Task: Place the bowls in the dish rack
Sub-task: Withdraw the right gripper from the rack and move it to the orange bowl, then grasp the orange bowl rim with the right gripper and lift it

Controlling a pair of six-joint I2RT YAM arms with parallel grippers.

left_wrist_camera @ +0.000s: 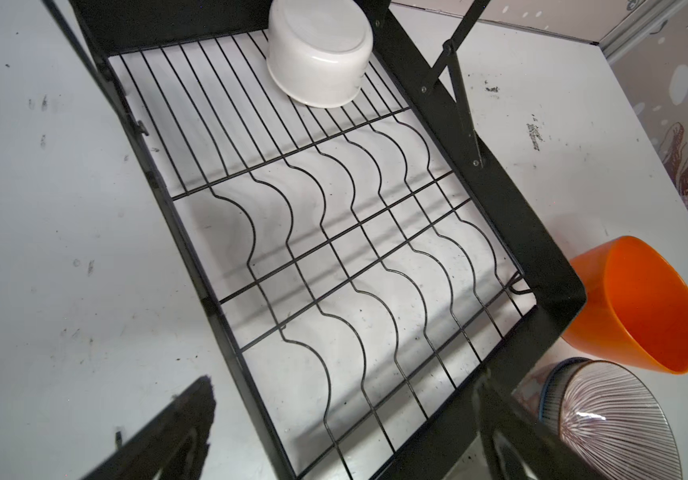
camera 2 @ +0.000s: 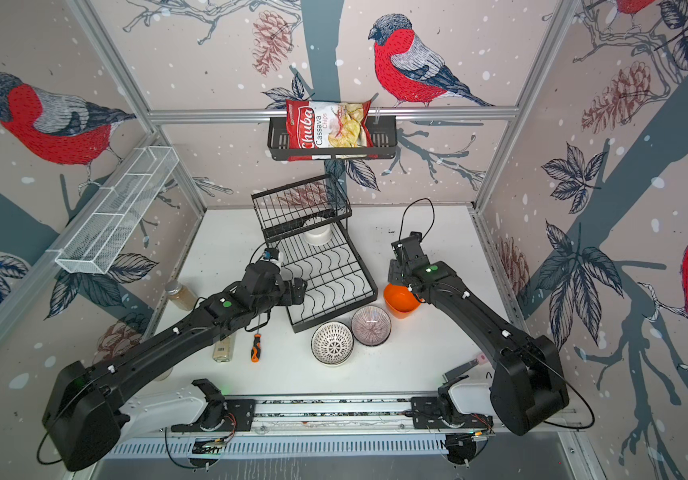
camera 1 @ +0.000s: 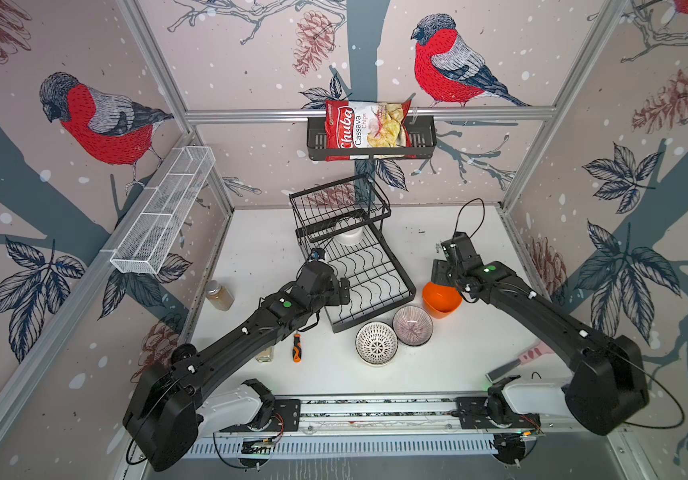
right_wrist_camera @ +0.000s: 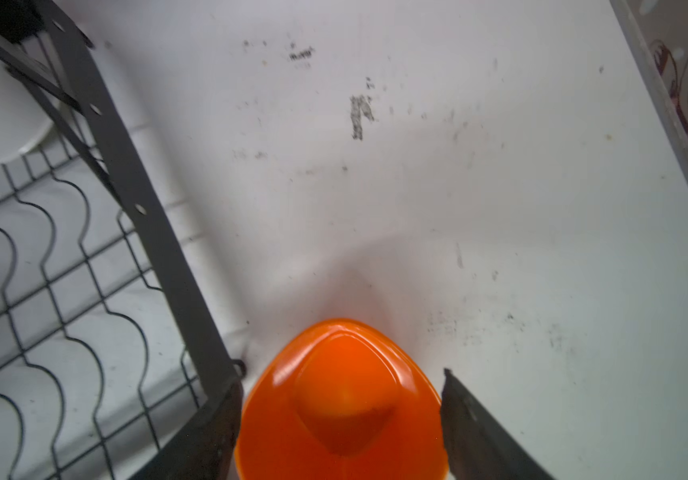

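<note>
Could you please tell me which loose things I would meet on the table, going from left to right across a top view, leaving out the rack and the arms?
jar → small bottle → screwdriver → black-and-white bowl → striped bowl → orange bowl → pink-handled tool

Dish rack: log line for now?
dish rack: one white bowl inside | left gripper: open, empty | right gripper: open, empty, above orange bowl
</note>
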